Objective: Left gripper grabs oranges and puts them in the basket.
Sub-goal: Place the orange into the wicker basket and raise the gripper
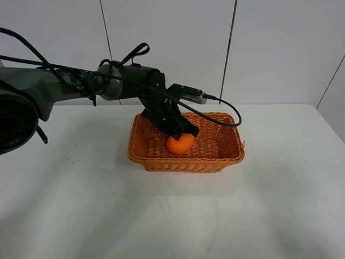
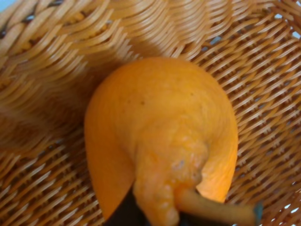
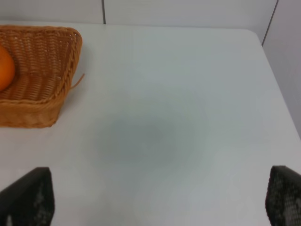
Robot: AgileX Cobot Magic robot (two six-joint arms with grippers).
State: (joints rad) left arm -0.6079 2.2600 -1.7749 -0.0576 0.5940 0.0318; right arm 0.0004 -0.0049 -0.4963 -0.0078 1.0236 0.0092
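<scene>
The orange point(image 1: 180, 144) sits inside the wicker basket point(image 1: 186, 163), left of its middle. My left gripper point(image 1: 181, 133) reaches down into the basket from the back left and is shut on the orange's top. In the left wrist view the orange point(image 2: 160, 127) fills the frame, knob and stem toward the camera, with the basket weave point(image 2: 47, 70) close behind it and a dark fingertip point(image 2: 124, 214) at its edge. I cannot tell whether the orange rests on the basket floor. My right gripper point(image 3: 160, 202) is open and empty over bare table.
The right wrist view shows the basket's right end point(image 3: 42, 108) with the orange point(image 3: 4, 68) inside. The white table point(image 1: 81, 205) ends at a wall behind. A black cable point(image 1: 229, 116) loops over the basket's back rim.
</scene>
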